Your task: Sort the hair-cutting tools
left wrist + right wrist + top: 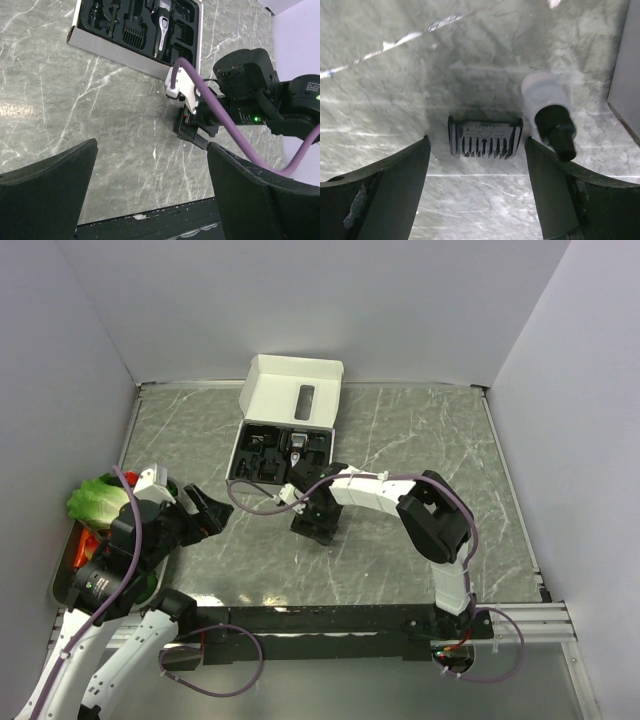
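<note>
Jaws of the right gripper (476, 150) are spread wide above a black, short-toothed comb attachment (485, 137) laid flat on the marble table (385, 75); left gripper (152, 150) jaws are likewise held wide.

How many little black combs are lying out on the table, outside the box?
1. The comb lies flat on the table between the open fingers of the right gripper, beside a small bottle. The arm may hide others.
</note>
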### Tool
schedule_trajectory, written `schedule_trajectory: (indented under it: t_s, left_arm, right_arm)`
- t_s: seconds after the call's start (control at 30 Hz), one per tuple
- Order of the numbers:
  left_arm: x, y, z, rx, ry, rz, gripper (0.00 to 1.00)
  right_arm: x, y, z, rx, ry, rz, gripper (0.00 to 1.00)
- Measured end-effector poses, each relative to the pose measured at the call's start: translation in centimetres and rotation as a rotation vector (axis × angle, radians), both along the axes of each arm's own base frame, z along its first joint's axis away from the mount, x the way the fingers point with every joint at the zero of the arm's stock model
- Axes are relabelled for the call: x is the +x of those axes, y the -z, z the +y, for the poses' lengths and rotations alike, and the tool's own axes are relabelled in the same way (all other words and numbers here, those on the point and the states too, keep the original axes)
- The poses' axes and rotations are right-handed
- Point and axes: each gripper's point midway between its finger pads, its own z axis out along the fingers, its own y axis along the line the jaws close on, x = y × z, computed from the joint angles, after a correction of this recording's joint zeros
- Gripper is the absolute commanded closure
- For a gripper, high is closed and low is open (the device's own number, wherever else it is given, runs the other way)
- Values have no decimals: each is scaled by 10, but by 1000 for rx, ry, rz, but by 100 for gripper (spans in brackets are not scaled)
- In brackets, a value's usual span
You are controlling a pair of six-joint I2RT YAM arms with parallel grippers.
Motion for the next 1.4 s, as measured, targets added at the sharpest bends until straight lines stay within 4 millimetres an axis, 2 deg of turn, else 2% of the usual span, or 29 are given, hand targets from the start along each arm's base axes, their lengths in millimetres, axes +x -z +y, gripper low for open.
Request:
schedule_trajectory:
  t_s: [0.27,0.37,0.63,0.9,1.0,1.1,1.23,1.4]
  left_arm:
    - [0,0,0,1,0,2,3]
    - [0,0,0,1,0,2,3]
    - [0,0,0,1,0,2,3]
    - [0,0,0,1,0,3,3]
    - [0,0,0,1,1,3,3]
    - [0,0,0,0,2,3,3]
    - [0,0,-1,-1,6,3,3]
    - [0,0,-1,-1,7,3,3]
  right_arm:
    - [4,0,1,13,55,11,21]
    - [6,0,1,17,65,9,32]
    - [11,0,-1,29,83,4,47]
    - [11,-3,-4,30,94,-1,49]
    - [5,-6,-12,18,100,2,49]
    - [2,-22,-20,14,107,-15,49]
    - [12,-64,-22,48,123,-94,50]
    - [62,-133,-15,137,160,-263,50]
